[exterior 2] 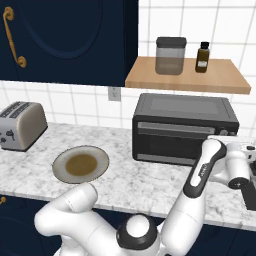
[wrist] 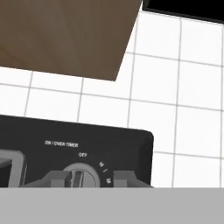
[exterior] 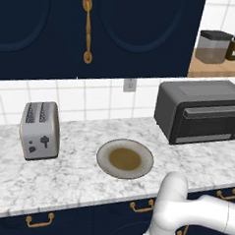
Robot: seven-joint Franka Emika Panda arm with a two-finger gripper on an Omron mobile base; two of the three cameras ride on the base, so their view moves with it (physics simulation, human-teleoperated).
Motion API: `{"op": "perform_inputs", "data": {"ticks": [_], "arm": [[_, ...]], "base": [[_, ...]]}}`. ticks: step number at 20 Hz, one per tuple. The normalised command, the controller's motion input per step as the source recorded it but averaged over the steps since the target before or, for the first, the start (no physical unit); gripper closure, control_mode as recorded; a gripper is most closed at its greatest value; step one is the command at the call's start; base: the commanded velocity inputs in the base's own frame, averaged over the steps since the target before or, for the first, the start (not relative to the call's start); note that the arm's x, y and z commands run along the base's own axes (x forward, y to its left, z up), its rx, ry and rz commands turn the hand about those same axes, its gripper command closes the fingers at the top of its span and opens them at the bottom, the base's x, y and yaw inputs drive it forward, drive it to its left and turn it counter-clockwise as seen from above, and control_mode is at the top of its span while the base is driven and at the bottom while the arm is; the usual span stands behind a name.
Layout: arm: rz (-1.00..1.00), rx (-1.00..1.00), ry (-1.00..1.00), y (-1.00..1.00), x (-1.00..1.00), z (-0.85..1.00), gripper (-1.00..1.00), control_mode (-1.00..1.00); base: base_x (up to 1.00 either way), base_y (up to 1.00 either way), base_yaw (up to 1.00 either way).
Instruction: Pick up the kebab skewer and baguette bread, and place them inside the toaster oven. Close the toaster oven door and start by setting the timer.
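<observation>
Both base views look forward and down across the worktop, from left and right; they share the toaster oven, plate and toaster. Hand view sits close to the oven's timer knob (tilt seemingly upward).

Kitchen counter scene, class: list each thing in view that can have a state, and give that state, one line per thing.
toaster oven door: closed
timer knob: pointer near OFF, between the gripper's fingers
gripper: at the timer knob, fingers on either side of it; grip not clear
round plate: bare of food
silver toaster: slots without bread
lidded jar: lid on
</observation>
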Motion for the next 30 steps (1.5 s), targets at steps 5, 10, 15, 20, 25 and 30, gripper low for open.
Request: {"op": "perform_inputs", "data": {"ticks": [5, 10, 15, 20, 25, 30], "arm": [[-0.03, 0.0, -0.01, 0.11, 0.05, 0.0, 1.0, -1.0], [0.0, 0.0, 0.0, 0.1, 0.17, 0.0, 1.0, -1.0], [0.0, 0.0, 0.0, 0.22, 0.01, 0.0, 1.0, -1.0], [0.0, -0.01, 0.0, 0.23, 0.06, 0.0, 1.0, -1.0], [0.0, 0.0, 0.0, 0.15, 0.11, 0.0, 1.0, -1.0], [0.02, 0.0, 0.0, 0.17, 0.0, 0.0, 1.0, -1.0]], "base": [[0.0, 0.0, 0.0], [0.0, 0.0, 0.0], [0.0, 0.0, 0.0], [0.0, 0.0, 0.0], [0.0, 0.0, 0.0], [0.0, 0.0, 0.0]]}}
